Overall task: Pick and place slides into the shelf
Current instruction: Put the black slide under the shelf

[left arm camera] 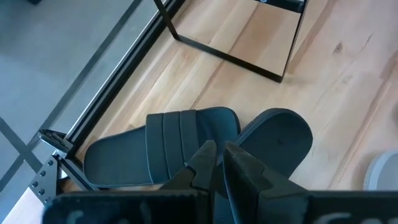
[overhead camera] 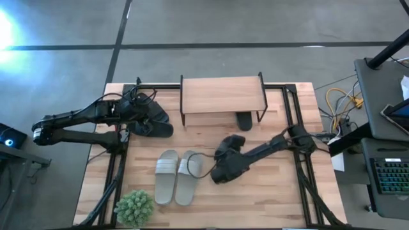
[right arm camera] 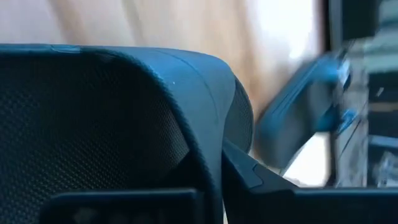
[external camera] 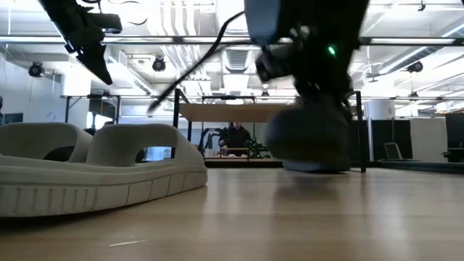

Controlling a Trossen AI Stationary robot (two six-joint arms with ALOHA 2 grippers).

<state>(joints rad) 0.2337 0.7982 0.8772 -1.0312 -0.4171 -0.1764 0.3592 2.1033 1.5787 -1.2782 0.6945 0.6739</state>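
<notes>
My right gripper (overhead camera: 225,158) is shut on a black slide (external camera: 310,138) right of the pale pair, in front of the shelf (overhead camera: 222,94). The two pale slides (overhead camera: 176,177) lie side by side on their soles near the table's middle front. Two more black slides (left arm camera: 180,146) lie overlapping at the table's left, by the shelf's left end. My left gripper (left arm camera: 217,160) hovers over them with its fingers shut, touching nothing; the low view shows it high up (external camera: 94,58). Another dark slide (overhead camera: 243,119) sits under the shelf's right part. My right gripper holds the black slide by its wide strap (right arm camera: 186,106), at the strap's edge. One finger (right arm camera: 252,177) lies on the strap's outer face; the other is hidden behind the strap. The slide hangs below the fingers, its lower end (external camera: 313,165) at or just above the tabletop.
A small green plant (overhead camera: 134,207) stands at the near left corner. Black frame rails (overhead camera: 118,160) run along the table's left and right sides. Bare wood lies between the pale slides and the shelf. Cables and a desk with a keyboard (overhead camera: 390,176) are off the right edge.
</notes>
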